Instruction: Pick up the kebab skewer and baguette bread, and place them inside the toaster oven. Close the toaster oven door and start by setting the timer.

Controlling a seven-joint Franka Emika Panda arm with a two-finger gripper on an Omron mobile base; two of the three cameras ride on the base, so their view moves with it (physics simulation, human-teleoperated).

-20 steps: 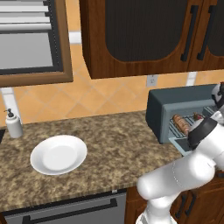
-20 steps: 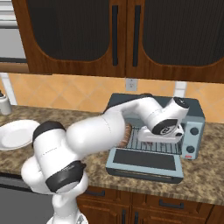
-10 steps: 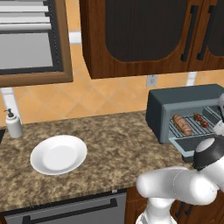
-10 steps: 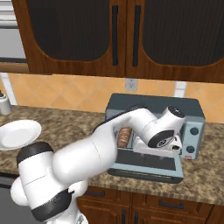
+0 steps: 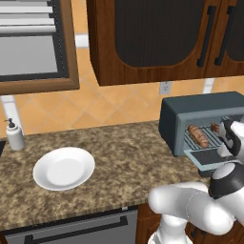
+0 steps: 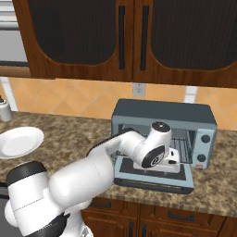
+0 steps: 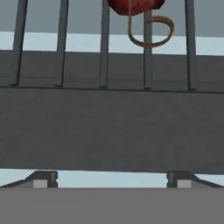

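The grey-blue toaster oven stands at the counter's right end with the toaster oven door folded down flat. On its wire rack lie the golden-brown baguette bread at the left and the kebab skewer to its right. In the hand view the skewer's dark red end chunk and ring loop rest on the rack bars just ahead. My gripper hovers at the oven mouth above the door, open, with nothing between its fingertips.
A white plate sits on the speckled counter to the left, and a soap dispenser stands at the back left. Dark wood cabinets hang above the oven, whose knobs are on its right panel.
My hand has drawn back and down from inside the oven cavity to just over the open door. The jaws have stayed open, and the bread and skewer stay on the rack.
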